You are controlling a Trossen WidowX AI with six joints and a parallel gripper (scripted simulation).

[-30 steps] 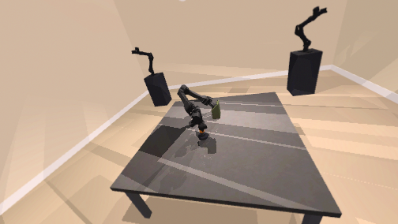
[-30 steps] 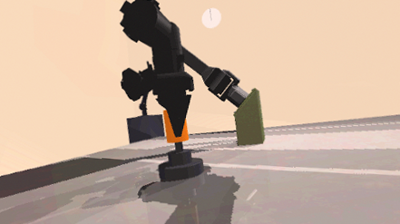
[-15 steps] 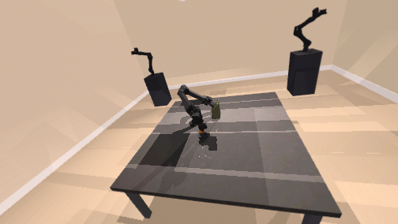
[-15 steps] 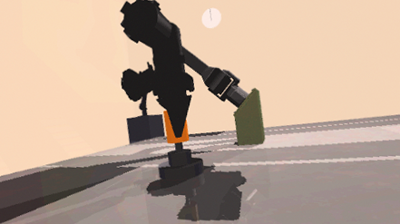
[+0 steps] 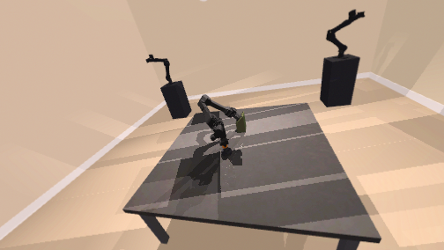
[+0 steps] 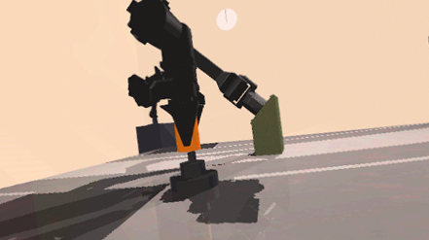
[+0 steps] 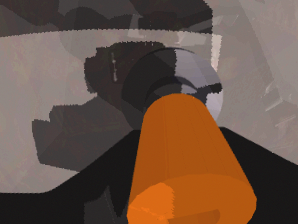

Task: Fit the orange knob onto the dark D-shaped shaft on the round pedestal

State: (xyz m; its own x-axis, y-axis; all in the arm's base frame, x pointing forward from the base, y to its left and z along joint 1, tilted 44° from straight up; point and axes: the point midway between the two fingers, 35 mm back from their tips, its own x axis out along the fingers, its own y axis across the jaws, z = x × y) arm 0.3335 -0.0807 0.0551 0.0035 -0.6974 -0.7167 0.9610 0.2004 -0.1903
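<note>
The orange knob (image 5: 225, 146) (image 6: 196, 141) (image 7: 185, 145) is between the fingers of my gripper (image 6: 187, 141) (image 7: 178, 135), which is shut on it. The round dark pedestal (image 5: 226, 154) (image 6: 181, 182) (image 7: 200, 70) stands on the table below. In the exterior view a short length of the dark shaft (image 6: 191, 156) shows between the knob's lower edge and the pedestal's raised middle, so the knob is not down on the pedestal. The knob looks slightly tilted there. Whether the shaft's tip is inside the hole cannot be seen. The wrist view hides the shaft behind the knob.
A green angled block (image 5: 240, 123) (image 6: 269, 129) stands on the table (image 5: 282, 176) (image 6: 352, 202) behind the pedestal, close to my arm's link. Dark shadows of the arm fall around the pedestal. Two other arms stand on dark stands beyond the table.
</note>
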